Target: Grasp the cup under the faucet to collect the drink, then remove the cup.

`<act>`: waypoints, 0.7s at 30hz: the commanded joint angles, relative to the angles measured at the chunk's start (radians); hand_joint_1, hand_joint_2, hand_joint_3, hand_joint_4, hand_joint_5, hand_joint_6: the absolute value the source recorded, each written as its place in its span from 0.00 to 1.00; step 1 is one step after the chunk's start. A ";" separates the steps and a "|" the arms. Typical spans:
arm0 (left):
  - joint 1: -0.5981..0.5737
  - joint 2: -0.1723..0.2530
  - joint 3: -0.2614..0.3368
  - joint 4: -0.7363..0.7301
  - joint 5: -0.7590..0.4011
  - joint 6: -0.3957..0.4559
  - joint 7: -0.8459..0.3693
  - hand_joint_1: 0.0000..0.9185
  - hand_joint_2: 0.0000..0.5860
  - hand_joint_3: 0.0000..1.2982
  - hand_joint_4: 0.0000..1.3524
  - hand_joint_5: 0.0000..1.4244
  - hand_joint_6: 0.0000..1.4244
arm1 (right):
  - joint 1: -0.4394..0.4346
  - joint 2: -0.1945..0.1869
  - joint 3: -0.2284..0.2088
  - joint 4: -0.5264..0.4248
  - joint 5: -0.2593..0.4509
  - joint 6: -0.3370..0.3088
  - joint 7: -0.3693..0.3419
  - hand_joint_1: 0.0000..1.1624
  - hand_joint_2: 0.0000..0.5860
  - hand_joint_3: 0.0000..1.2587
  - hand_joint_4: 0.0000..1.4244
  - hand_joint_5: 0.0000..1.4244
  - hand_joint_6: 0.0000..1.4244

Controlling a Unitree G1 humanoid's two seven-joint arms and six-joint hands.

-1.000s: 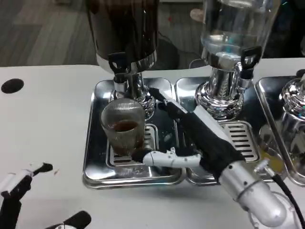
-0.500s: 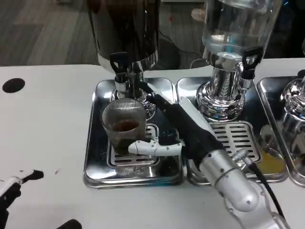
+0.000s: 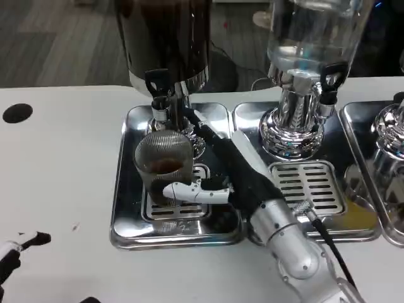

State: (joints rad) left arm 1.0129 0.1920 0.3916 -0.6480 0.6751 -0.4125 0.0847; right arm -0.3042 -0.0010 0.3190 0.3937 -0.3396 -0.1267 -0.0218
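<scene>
A ribbed glass cup (image 3: 163, 165) with a little brown drink in it stands on the drip grate of the left steel tray (image 3: 124, 189), under the black faucet (image 3: 158, 85) of the dark dispenser (image 3: 167, 38). My right hand (image 3: 233, 167) reaches in from the lower right and is still open around the cup. Its white thumb (image 3: 186, 191) lies across the cup's lower front, and its black fingers (image 3: 205, 129) run along the cup's right rear. At the bottom left corner my left hand (image 3: 16, 249) shows its fingertips, spread and holding nothing.
A clear dispenser (image 3: 309, 44) on a chrome base stands over a second tray with a grate (image 3: 309, 186) to the right. A third chrome dispenser (image 3: 388, 142) sits at the right edge. Bare white table (image 3: 57, 158) lies to the left, with a black hole (image 3: 17, 113).
My right hand slid left, still open, around the cup, its thumb crossing the cup's front. My left hand drew back toward the bottom left corner. The cup stayed in place.
</scene>
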 commanded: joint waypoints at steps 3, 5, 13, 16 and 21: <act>0.018 -0.008 0.010 -0.003 -0.001 -0.016 -0.006 0.00 0.09 0.26 0.19 0.27 0.44 | -0.031 0.029 0.008 0.073 -0.010 -0.045 -0.042 0.64 0.11 0.04 0.03 0.03 0.01; 0.019 -0.007 0.016 -0.002 -0.003 -0.018 -0.006 0.00 0.09 0.26 0.20 0.27 0.44 | -0.032 0.034 0.008 0.089 -0.011 -0.054 -0.050 0.64 0.11 0.04 0.03 0.03 0.01; -0.005 0.013 0.046 -0.006 -0.020 -0.007 -0.035 0.00 0.09 0.26 0.20 0.27 0.44 | -0.031 0.051 0.013 0.132 -0.020 -0.071 -0.082 0.64 0.10 0.05 0.04 0.03 0.00; -0.011 0.014 0.054 -0.012 -0.027 -0.005 -0.048 0.00 0.09 0.26 0.20 0.27 0.44 | -0.028 0.058 0.012 0.143 -0.022 -0.075 -0.098 0.65 0.11 0.06 0.04 0.04 0.00; -0.004 0.003 0.058 -0.020 -0.026 -0.014 -0.058 0.00 0.10 0.26 0.20 0.27 0.44 | -0.028 0.077 0.011 0.169 -0.033 -0.082 -0.144 0.65 0.13 0.09 0.09 0.07 0.01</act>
State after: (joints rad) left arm 1.0032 0.1968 0.4412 -0.6546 0.6526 -0.4225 0.0402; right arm -0.3208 0.0588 0.3318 0.5455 -0.3649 -0.1869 -0.1305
